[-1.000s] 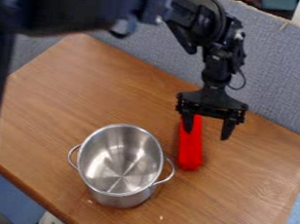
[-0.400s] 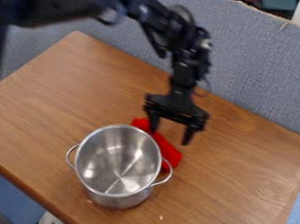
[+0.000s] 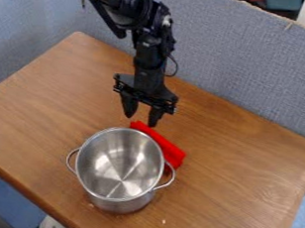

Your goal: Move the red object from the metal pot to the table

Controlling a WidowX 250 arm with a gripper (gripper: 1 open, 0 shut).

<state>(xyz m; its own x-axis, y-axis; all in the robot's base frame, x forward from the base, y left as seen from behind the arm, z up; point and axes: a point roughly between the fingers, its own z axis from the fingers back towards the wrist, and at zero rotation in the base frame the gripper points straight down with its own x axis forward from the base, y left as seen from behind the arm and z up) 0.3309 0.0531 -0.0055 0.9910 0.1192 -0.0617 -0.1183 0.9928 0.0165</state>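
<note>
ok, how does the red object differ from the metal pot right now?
The red object is a small, matte red bar lying flat; the metal pot is larger, shiny silver, round and upright. The pot is in full view; the bar is partly hidden behind its rim. Both rest on the table.

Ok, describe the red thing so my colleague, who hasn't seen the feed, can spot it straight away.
On the brown wooden table, find the shiny round steel pot near the front edge. Lying on the wood against the pot's far right rim, just below the black robot hand, is a small bright red bar. It is the only red item there, and partly hidden by the pot.
</note>
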